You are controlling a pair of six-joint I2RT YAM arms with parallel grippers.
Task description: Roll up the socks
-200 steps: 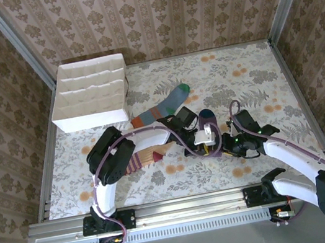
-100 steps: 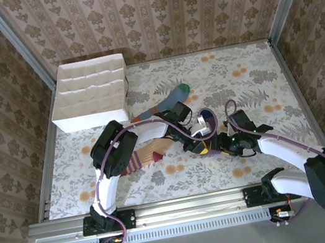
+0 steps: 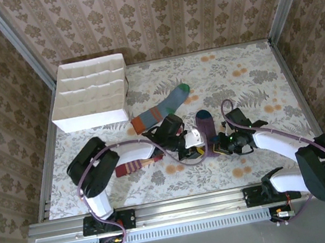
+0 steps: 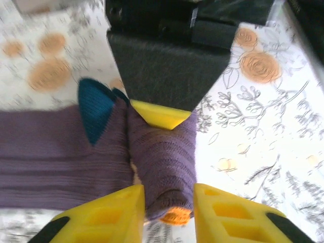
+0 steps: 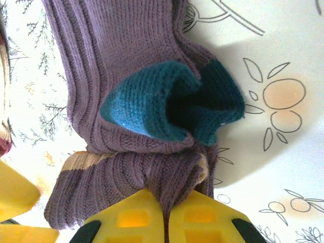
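Purple sock point(image 3: 206, 125) at centre of counter point(image 3: 256, 80), long axis far-to-near, rolled end nearest arms. Left jaws parted, roll straddled from left. Right jaws closed, roll's fold pinched from right. Both equally near.

the purple sock point(image 5: 126, 66) is matt ribbed knit cloth, coarse and slightly fuzzy. its teal patch point(image 5: 147, 106), just beyond the right fingers point(image 5: 131, 220), is a tighter, finer knit. those fingers are smooth yellow plastic with a dull sheen and moulded hollows, as are the left fingers point(image 4: 101, 220). the dark block point(image 4: 167, 66) opposite the left fingers looks matt and finely grained. the table cover point(image 5: 283, 50) beside the right fingers is smooth, printed and faintly glossy.
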